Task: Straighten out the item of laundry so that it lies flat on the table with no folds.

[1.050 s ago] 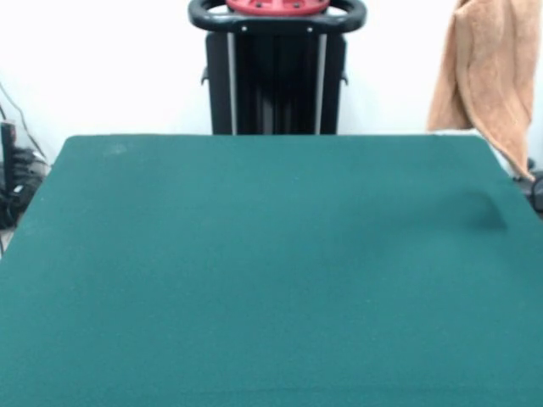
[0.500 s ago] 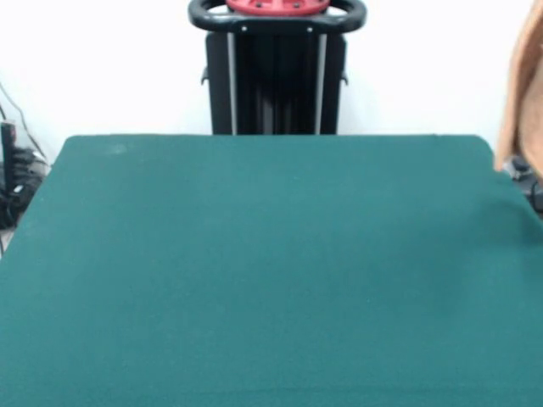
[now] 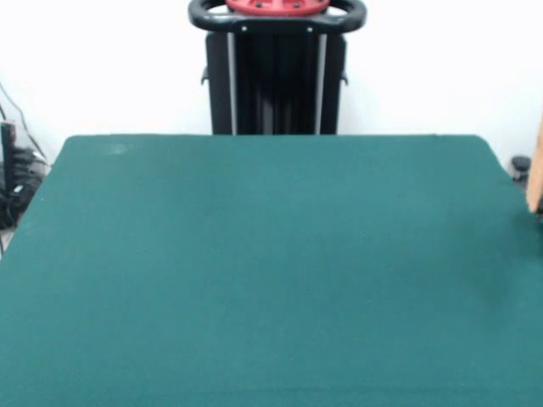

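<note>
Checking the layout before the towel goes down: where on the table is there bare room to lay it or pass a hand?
The green table shows bare cloth from the pedestal side down to the near edge and across its width. The only thing close is a sliver of tan towel at the right edge, beyond the far right corner. No tool shows.

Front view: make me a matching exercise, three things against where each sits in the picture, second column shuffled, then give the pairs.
Things:
1. towel
2. table
3. robot pedestal

Places:
A. top centre, behind the far edge of the green surface
B. a thin orange-tan sliver at the right edge
C. fills the lower part of the picture

Pairs: 1-B, 2-C, 3-A
</note>
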